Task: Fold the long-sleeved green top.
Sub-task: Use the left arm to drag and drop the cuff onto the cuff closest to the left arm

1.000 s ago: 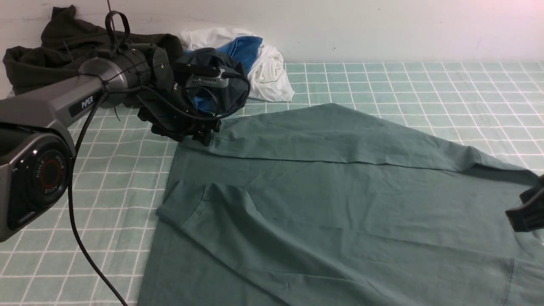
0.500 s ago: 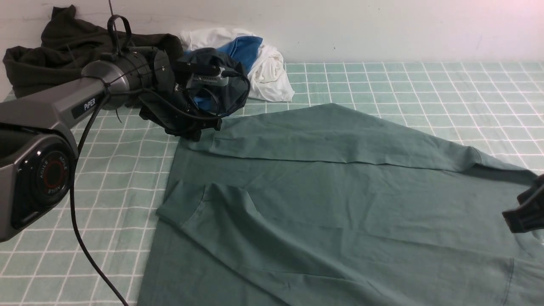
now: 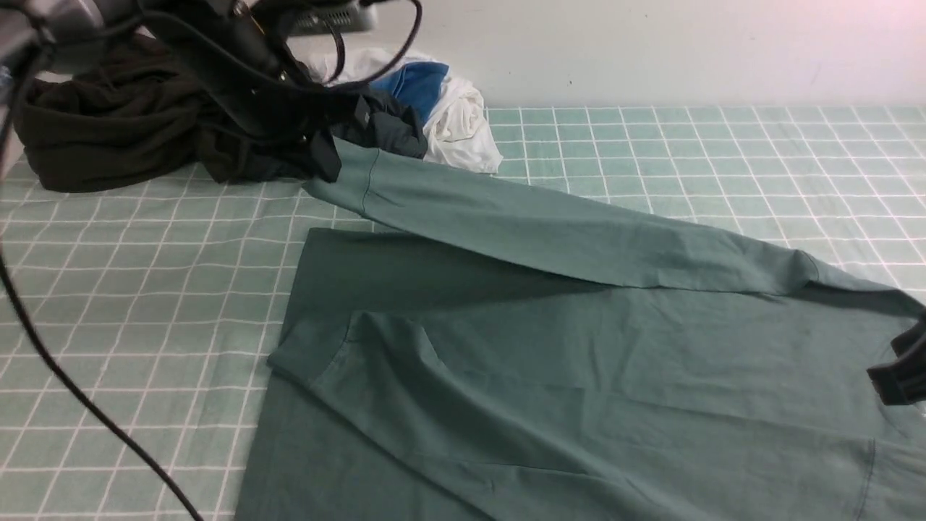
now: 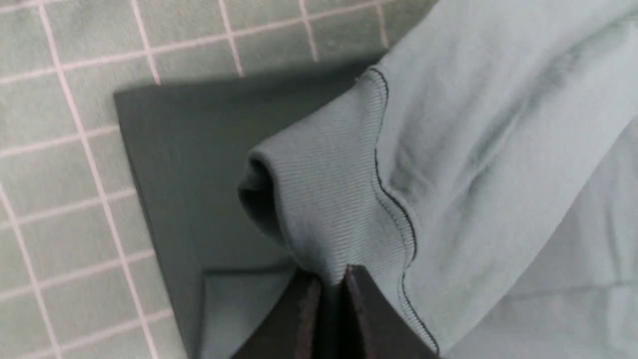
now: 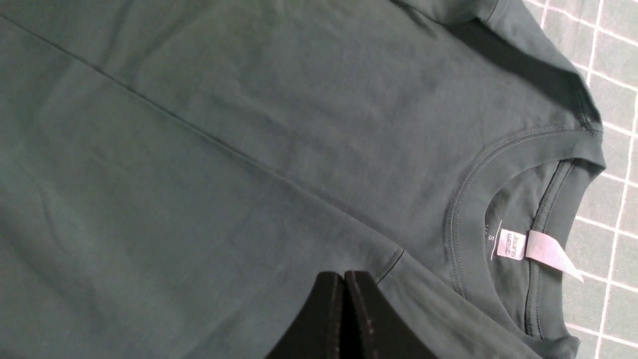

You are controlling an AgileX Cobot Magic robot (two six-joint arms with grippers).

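Note:
The green long-sleeved top (image 3: 564, 362) lies spread on the checked table cover, with one sleeve folded across its lower part. My left gripper (image 3: 329, 155) is shut on the ribbed cuff (image 4: 329, 199) of the far sleeve (image 3: 550, 231) and holds it lifted above the body of the top. My right gripper (image 3: 893, 373) hovers at the right edge, jaws shut with nothing between them (image 5: 344, 279), high over the cloth near the round neckline (image 5: 503, 199) with its white label.
A very dark olive-black garment (image 3: 108, 123) lies at the back left. A dark slate-grey garment (image 3: 391, 126) with blue cloth (image 3: 416, 79) and white cloth (image 3: 456, 123) lies behind the lifted cuff. A white wall runs along the back.
My left gripper has closed on the far sleeve's cuff and risen up and back with it. The sleeve now hangs taut above the top. The right gripper has barely moved.

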